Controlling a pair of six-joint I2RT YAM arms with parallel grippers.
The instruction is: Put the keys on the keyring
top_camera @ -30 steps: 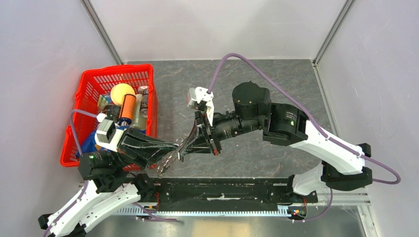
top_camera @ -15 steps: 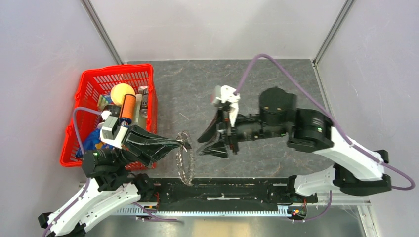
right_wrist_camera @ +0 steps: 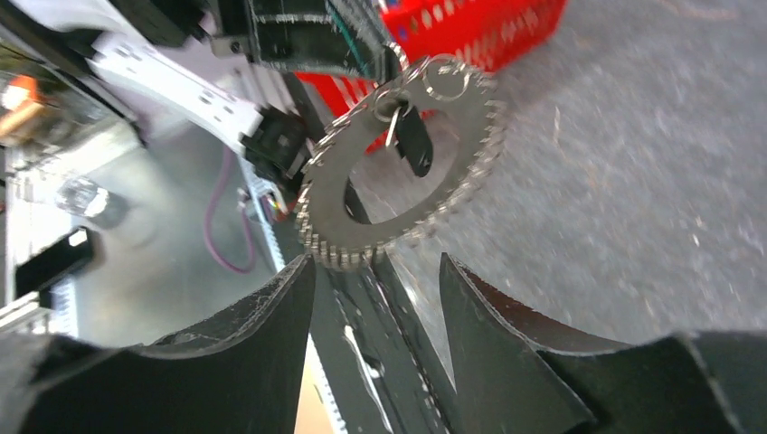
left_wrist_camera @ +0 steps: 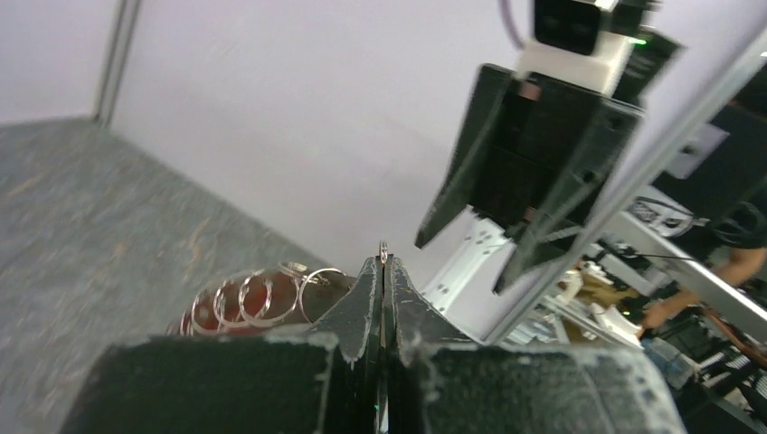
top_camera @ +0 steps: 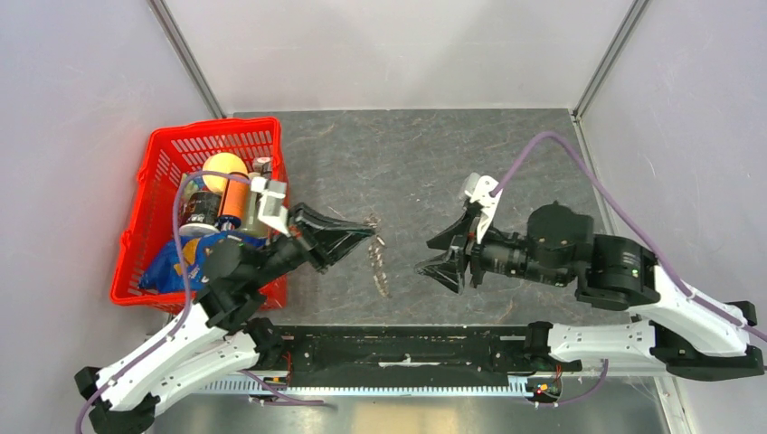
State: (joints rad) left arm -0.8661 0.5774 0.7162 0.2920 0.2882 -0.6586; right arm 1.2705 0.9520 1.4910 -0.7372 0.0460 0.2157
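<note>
The keyring [top_camera: 378, 258], a spiky grey coiled ring, hangs edge-on above the mat from my left gripper [top_camera: 365, 234]. In the left wrist view the left gripper [left_wrist_camera: 383, 260] is shut on its thin wire, with small split rings [left_wrist_camera: 262, 297] beside the fingers. In the right wrist view the keyring [right_wrist_camera: 470, 136] faces me, and a small dark key [right_wrist_camera: 413, 149] with a black head dangles from a little ring across its hole. My right gripper [top_camera: 425, 256] stands open, a short way right of the ring and apart from it. Nothing lies between its fingers [right_wrist_camera: 506, 344].
A red basket [top_camera: 154, 181] at the left holds a yellow ball, cans and a blue bag, close behind the left arm. A black rail [top_camera: 407, 348] runs along the near edge. Walls close in the grey mat [top_camera: 452, 154] at the back and sides.
My right gripper opened off the keyring and drew back to the right. My left gripper kept hold of the ring and carried it farther from the rail and to the right.
</note>
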